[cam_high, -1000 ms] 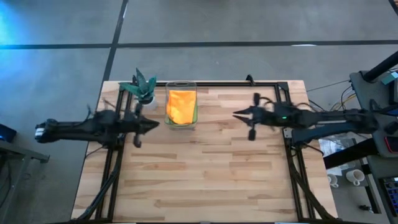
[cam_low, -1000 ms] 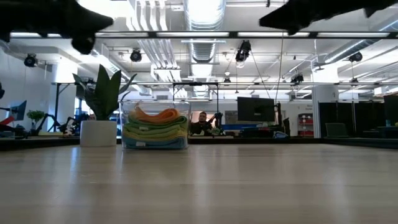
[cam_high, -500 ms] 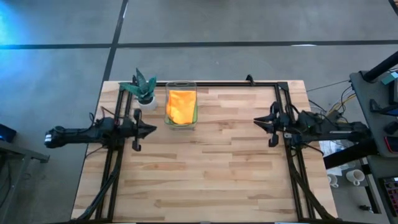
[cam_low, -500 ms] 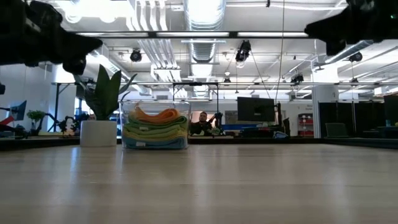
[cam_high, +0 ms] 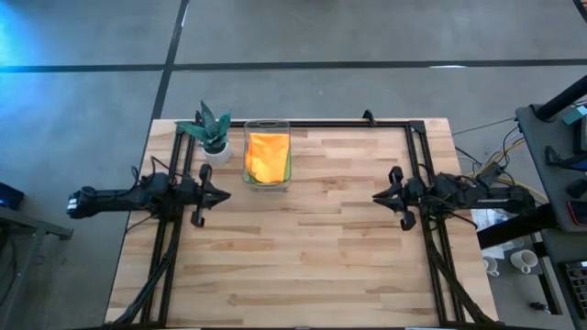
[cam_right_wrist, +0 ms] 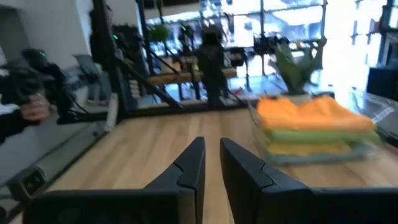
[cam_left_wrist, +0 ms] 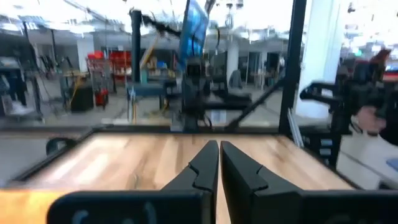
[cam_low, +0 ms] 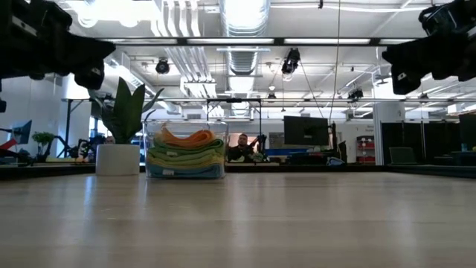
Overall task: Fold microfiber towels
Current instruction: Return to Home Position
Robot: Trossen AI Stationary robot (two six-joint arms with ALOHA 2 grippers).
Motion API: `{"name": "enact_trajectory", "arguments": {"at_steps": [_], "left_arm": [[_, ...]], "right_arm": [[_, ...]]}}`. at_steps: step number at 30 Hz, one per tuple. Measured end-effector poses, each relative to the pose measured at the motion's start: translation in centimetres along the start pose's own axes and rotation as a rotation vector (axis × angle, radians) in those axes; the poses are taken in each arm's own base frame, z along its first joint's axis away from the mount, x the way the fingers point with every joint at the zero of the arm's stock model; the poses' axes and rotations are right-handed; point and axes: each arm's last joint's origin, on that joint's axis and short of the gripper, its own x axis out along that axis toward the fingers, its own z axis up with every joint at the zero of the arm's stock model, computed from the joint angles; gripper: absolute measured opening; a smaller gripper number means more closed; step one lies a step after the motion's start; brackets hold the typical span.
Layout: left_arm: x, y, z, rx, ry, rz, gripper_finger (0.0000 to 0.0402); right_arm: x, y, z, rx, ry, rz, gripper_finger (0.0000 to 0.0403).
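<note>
Towels [cam_high: 267,158] stacked in the bin [cam_high: 267,123], orange on top. Left gripper [cam_high: 228,193] closed at left edge, right gripper [cam_high: 375,196] opposite, cracked open.

Bin [cam_high: 268,124] of towels [cam_high: 267,156], plant [cam_high: 212,128] crowd far edge; table [cam_high: 303,247] centre free

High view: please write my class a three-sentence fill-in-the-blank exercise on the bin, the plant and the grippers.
The top towel in the clear bin is ___. The potted plant stands beside the bin, on the ___ arm's side. The left gripper and the right gripper each hold ___.
Missing words: orange; left; nothing.
</note>
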Motion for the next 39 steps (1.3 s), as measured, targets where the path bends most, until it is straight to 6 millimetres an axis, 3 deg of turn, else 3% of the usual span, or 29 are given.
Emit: {"name": "enact_trajectory", "arguments": {"at_steps": [9, 16, 39], "left_arm": [[-0.4, 0.0, -0.5, 0.021, 0.039, 0.008, 0.0003], [-0.3, 0.2, -1.3, -0.082, 0.124, 0.075, 0.0003], [-0.1, 0.2, -1.6, -0.086, 0.153, 0.077, 0.0003]], "right_arm": [[0.0, 0.0, -0.2, -0.003, 0.02, 0.001, 0.0047], [0.4, -0.1, -0.8, -0.034, 0.093, -0.016, 0.0048], [0.7, -0.2, -1.2, 0.014, 0.143, -0.024, 0.0048]]}}
